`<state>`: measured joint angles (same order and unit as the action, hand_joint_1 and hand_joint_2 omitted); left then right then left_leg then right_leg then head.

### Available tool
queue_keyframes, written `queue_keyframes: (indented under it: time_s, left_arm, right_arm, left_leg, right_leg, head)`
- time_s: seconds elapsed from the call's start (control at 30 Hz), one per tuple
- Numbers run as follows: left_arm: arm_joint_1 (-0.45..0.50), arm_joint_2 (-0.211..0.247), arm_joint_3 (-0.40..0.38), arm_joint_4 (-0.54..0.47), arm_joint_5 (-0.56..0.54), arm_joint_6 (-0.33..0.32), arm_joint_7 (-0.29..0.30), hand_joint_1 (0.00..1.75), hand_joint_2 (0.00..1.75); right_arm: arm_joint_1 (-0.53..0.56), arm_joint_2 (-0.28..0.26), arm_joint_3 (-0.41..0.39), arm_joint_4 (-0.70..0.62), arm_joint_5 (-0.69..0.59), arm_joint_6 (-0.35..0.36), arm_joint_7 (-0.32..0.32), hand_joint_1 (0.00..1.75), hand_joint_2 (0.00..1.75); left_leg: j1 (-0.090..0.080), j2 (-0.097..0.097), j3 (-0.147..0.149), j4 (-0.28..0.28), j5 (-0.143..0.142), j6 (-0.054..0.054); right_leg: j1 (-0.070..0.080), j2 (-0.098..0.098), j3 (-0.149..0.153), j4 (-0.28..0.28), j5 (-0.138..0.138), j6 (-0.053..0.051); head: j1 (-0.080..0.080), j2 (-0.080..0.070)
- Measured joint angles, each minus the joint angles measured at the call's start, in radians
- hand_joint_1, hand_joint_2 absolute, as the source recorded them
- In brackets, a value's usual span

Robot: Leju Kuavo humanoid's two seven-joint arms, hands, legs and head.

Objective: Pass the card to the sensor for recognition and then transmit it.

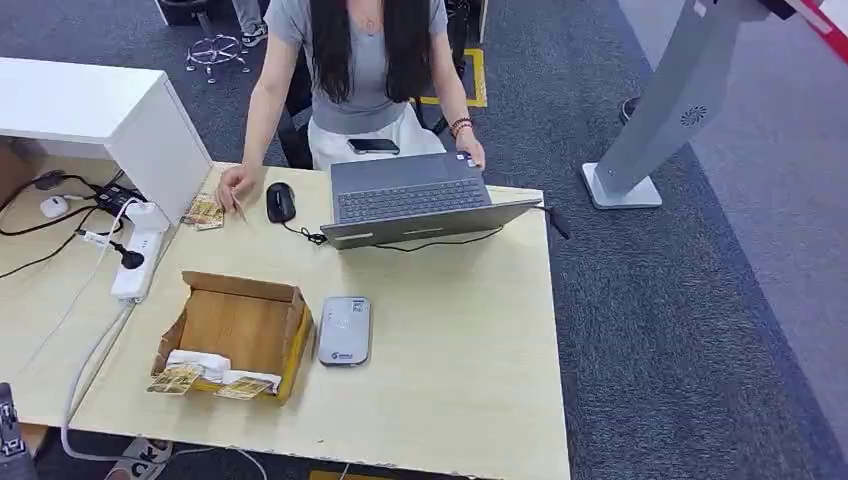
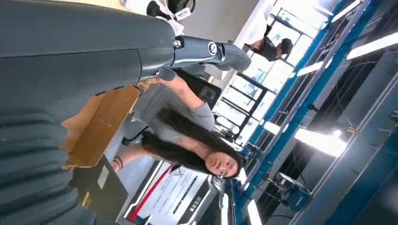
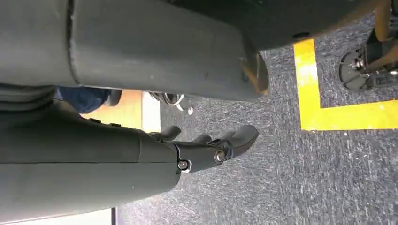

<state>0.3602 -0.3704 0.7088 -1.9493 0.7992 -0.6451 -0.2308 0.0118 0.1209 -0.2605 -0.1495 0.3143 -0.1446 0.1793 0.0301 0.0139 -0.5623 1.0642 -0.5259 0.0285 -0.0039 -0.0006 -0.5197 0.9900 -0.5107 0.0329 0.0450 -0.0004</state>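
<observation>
Two yellowish cards [image 1: 175, 378] lie on white padding at the front rim of an open cardboard box [image 1: 240, 325] on the pale wooden table [image 1: 460, 340]. A grey flat sensor [image 1: 345, 330] lies right beside the box. More cards [image 1: 204, 211] sit at the far left of the table under a person's hand [image 1: 236, 183]. My left hand [image 2: 206, 49] is raised well above the table, thumb stretched out, holding nothing. My right hand [image 3: 220, 145] hangs over the grey carpet with its fingers apart and nothing in them.
A person [image 1: 360, 70] sits behind the table at an open laptop [image 1: 410, 195], with a black mouse [image 1: 281, 202] beside it. A white power strip [image 1: 140, 250] and cables lie at the left by a white cabinet [image 1: 100, 110]. A grey stand [image 1: 660, 120] rises at the right.
</observation>
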Motion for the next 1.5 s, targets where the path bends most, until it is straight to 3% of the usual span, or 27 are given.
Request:
queue_keyframes:
  time_s: [0.17,0.3,0.53,0.57,0.73,0.83,0.9,1.03,1.13,1.2,1.27,1.37,1.5]
  left_arm:
    - [0.000,0.000,0.001,0.000,0.003,0.001,0.000,0.00,0.00]
    - [0.000,0.000,0.010,0.008,0.065,0.073,0.056,0.00,0.00]
    - [-0.005,0.000,0.055,0.035,0.067,0.069,0.064,0.00,0.00]
    - [-0.010,0.001,0.060,0.037,0.056,0.068,0.064,0.00,1.75]
    - [-0.057,0.006,0.087,0.040,-0.072,0.042,-0.002,0.00,1.75]
    - [-0.126,0.026,0.089,0.038,-0.254,0.117,-0.109,0.00,1.75]
    - [-0.172,0.063,0.043,0.032,-0.367,0.262,-0.194,0.00,1.75]
    - [-0.288,0.160,-0.136,0.019,-0.661,0.552,-0.316,0.00,1.75]
    - [-0.392,0.229,-0.286,0.019,-0.934,0.804,-0.327,0.00,1.75]
    - [-0.482,0.277,-0.380,0.040,-1.222,0.954,-0.270,0.00,1.75]
    - [-0.577,0.324,-0.468,0.094,-1.520,1.042,-0.166,0.00,1.75]
    - [-0.710,0.381,-0.573,0.212,-1.789,1.087,-0.049,0.00,1.75]
    - [-0.857,0.433,-0.673,0.390,-2.079,1.089,0.093,0.00,1.75]
  right_arm:
    - [-0.001,0.000,0.000,-0.004,0.000,0.001,0.001,0.00,0.00]
    - [-0.001,0.000,0.000,-0.005,0.002,0.001,0.006,0.00,0.00]
    - [-0.003,0.000,0.000,-0.007,0.008,-0.002,0.008,0.00,0.00]
    - [-0.003,0.000,0.000,-0.007,0.011,-0.003,0.007,0.00,0.00]
    - [-0.005,0.000,0.005,-0.008,0.043,-0.008,0.000,0.00,0.00]
    - [-0.010,-0.002,0.018,-0.008,0.076,0.003,0.000,0.00,0.00]
    - [-0.013,-0.006,0.026,-0.010,0.097,0.010,-0.003,0.00,0.00]
    - [-0.023,-0.016,0.046,-0.013,0.138,0.032,-0.008,0.00,0.00]
    - [-0.030,-0.023,0.063,-0.014,0.172,0.053,0.010,0.00,0.00]
    - [-0.033,-0.027,0.074,-0.015,0.197,0.068,0.018,0.00,0.00]
    - [-0.037,-0.032,0.086,-0.015,0.216,0.080,0.023,0.00,0.00]
    - [-0.043,-0.034,0.099,-0.016,0.235,0.084,0.026,0.00,0.00]
    - [-0.043,-0.038,0.117,-0.017,0.261,0.096,0.026,0.00,0.00]
  left_leg:
    - [0.000,0.000,0.000,0.000,0.000,-0.002]
    - [0.000,0.000,0.000,0.000,0.002,-0.004]
    - [0.000,-0.001,-0.001,0.000,0.002,-0.005]
    - [0.000,-0.001,-0.001,0.000,0.003,-0.005]
    - [0.000,-0.003,-0.001,0.000,0.003,-0.006]
    - [0.000,-0.005,-0.001,0.000,0.005,-0.008]
    - [0.000,-0.005,-0.002,0.000,0.006,-0.009]
    - [0.000,-0.009,-0.004,0.000,0.010,-0.010]
    - [0.000,-0.008,-0.005,0.000,0.012,-0.011]
    - [0.000,-0.010,-0.006,0.000,0.014,-0.012]
    - [-0.001,-0.011,-0.008,0.000,0.015,-0.012]
    - [-0.001,-0.008,-0.010,0.000,0.018,-0.014]
    - [-0.001,-0.008,-0.012,0.000,0.020,-0.015]
  right_leg:
    - [0.000,0.000,-0.003,0.004,-0.001,-0.001]
    - [0.000,0.000,-0.004,0.006,-0.002,-0.003]
    - [0.000,-0.001,-0.006,0.007,-0.002,-0.004]
    - [0.000,-0.001,-0.006,0.008,-0.002,-0.004]
    - [0.000,-0.003,-0.008,0.008,-0.002,-0.004]
    - [0.000,-0.004,-0.009,0.009,-0.001,-0.006]
    - [0.000,-0.005,-0.010,0.010,0.000,-0.007]
    - [0.000,-0.009,-0.011,0.011,0.001,-0.009]
    - [0.000,-0.009,-0.014,0.012,0.004,-0.011]
    - [0.000,-0.010,-0.015,0.013,0.004,-0.011]
    - [0.000,-0.011,-0.016,0.013,0.006,-0.011]
    - [0.000,-0.009,-0.018,0.014,0.010,-0.014]
    - [0.000,-0.007,-0.022,0.015,0.011,-0.014]
  head:
    - [0.000,0.000]
    - [0.000,0.000]
    - [0.000,0.000]
    - [0.000,0.000]
    - [0.000,0.000]
    - [0.000,0.000]
    - [-0.001,0.000]
    - [0.000,0.000]
    - [-0.001,0.000]
    - [-0.002,0.000]
    - [-0.002,0.000]
    - [-0.002,0.000]
    - [-0.002,0.000]
